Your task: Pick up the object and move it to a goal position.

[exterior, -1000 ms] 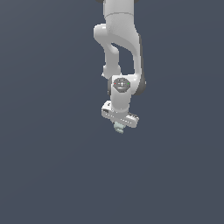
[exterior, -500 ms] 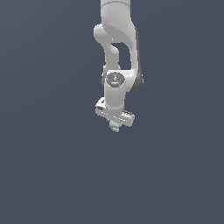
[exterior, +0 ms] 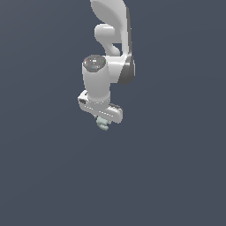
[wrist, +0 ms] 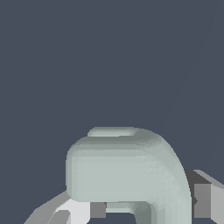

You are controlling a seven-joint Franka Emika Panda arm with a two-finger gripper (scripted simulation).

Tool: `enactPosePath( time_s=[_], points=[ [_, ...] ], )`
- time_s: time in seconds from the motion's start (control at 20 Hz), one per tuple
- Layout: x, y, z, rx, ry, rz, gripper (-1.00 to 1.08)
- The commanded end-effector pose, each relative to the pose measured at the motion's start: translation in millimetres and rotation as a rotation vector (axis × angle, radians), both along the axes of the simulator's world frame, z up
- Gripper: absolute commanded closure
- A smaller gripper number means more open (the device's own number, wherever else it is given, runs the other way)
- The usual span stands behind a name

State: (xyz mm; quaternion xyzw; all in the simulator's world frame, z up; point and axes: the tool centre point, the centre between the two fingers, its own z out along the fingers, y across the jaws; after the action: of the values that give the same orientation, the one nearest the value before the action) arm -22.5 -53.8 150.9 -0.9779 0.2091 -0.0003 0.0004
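Note:
The object [exterior: 103, 123] is a tiny pale mint-grey knobbly item that sticks out below the white gripper bar [exterior: 100, 107] in the exterior view. My gripper [exterior: 104, 120] is shut on it and holds it in the air. In the wrist view the object [wrist: 127, 170] fills the lower middle as a rounded, bent pale lump, with the grey fingers [wrist: 202, 199] pressed against it on either side. Most of the fingers are hidden behind the object.
The white arm [exterior: 112, 39] reaches down from the top of the exterior view. The background is a plain dark blue-grey surface [exterior: 176, 167] with no other objects in sight.
The arm has swung toward the exterior view's left and turned its wrist, carrying the object with it. The grip on the object is unchanged.

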Motion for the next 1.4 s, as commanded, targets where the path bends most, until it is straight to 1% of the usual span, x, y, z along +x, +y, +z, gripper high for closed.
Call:
enactPosePath(
  time_s=[0.0,0.3,0.7,1.05,1.35],
  points=[
    [7,-19,23,0.001,0.000,0.000,1.08],
    [25,-66,78,0.001,0.000,0.000,1.08],
    [46,-115,135,0.000,0.000,0.001,1.08],
    [61,-147,173,0.000,0.001,0.001,1.08],
    [70,-164,193,0.000,0.001,0.001,1.08]
  ],
)
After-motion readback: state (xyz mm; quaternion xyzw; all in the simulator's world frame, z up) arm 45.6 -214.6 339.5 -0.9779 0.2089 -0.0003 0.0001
